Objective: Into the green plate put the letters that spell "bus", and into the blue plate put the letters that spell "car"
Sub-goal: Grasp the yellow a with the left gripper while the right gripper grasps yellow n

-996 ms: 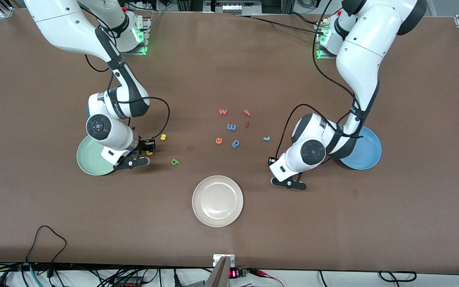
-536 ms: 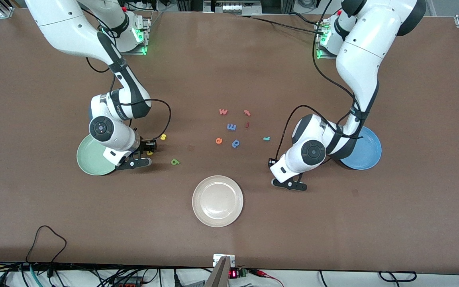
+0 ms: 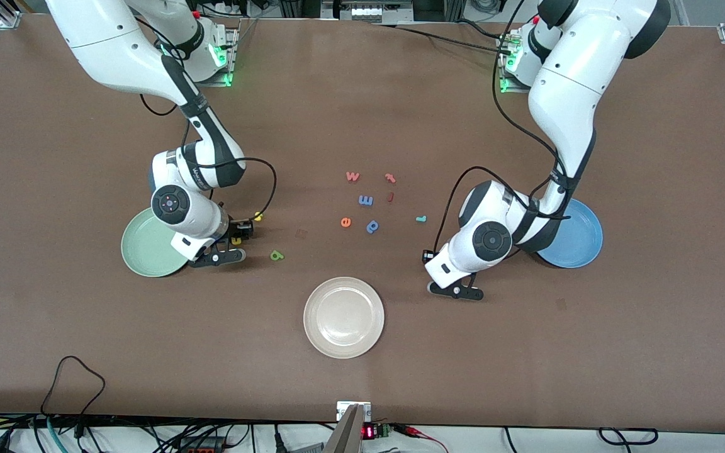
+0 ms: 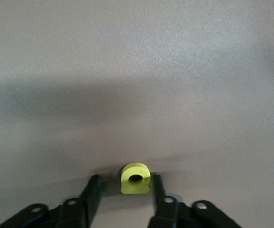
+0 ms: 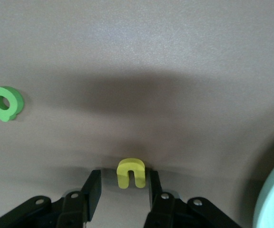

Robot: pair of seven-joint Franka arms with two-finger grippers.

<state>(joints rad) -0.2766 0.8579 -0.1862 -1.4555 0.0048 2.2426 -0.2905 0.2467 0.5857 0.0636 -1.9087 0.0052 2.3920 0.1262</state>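
My right gripper (image 3: pixel 234 243) is low over the table beside the green plate (image 3: pixel 143 251), open, with the yellow u (image 5: pixel 131 173) flat on the table between its fingers and a gap on one side. The green b (image 3: pixel 277 255) lies nearer the front camera, and the yellow s (image 3: pixel 258 217) sits by the gripper's cable. My left gripper (image 4: pixel 125 183) is down on the table beside the blue plate (image 3: pixel 579 242), open around the yellow a (image 4: pixel 135 178); one finger touches it and the other stands off. The teal r (image 3: pixel 421 219) lies alone.
An off-white plate (image 3: pixel 343 318) stands near the front edge, midway. A cluster of loose letters lies mid-table: red w (image 3: pixel 352 176), blue m (image 3: pixel 365 201), orange e (image 3: pixel 345 221), blue p (image 3: pixel 372 226). A black cable (image 3: pixel 73 377) loops at the front.
The right arm's hand has slid a little toward the table's middle, off the green plate's rim. The left hand has stayed in place.
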